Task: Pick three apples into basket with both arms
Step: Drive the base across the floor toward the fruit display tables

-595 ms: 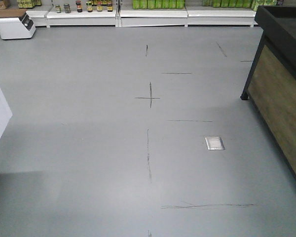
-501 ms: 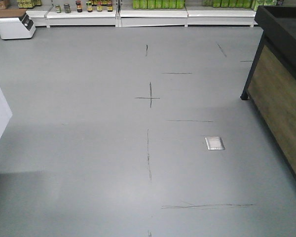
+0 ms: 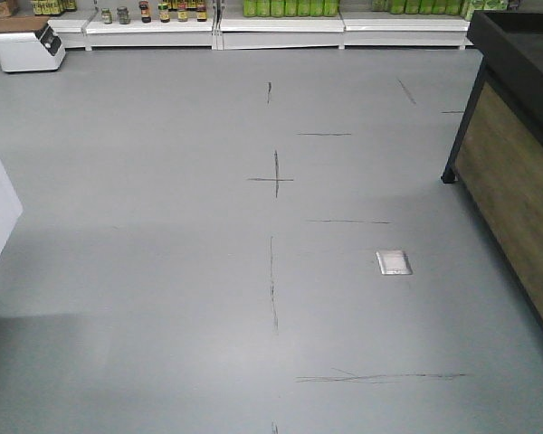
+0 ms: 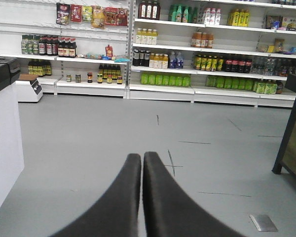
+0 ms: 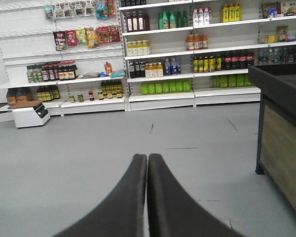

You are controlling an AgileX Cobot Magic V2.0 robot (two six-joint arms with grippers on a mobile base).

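Note:
No apples and no basket show in any view. In the left wrist view my left gripper [image 4: 142,156] is shut, its two black fingers pressed together with nothing between them, pointing over bare grey floor toward the shelves. My right gripper [image 5: 147,157] in the right wrist view is likewise shut and holds nothing. Neither arm appears in the front-facing view, which looks down on the grey floor.
A wood-sided display stand with a black top [image 3: 516,163] stands at the right. White shelving with bottles and jars [image 4: 163,59] lines the far wall. A white scale-like device [image 3: 27,47] sits at the far left, a white counter [image 4: 2,148] nearer left, a metal floor plate [image 3: 394,262].
The floor marks have shifted only very slightly in the front view; otherwise the scene looks the same.

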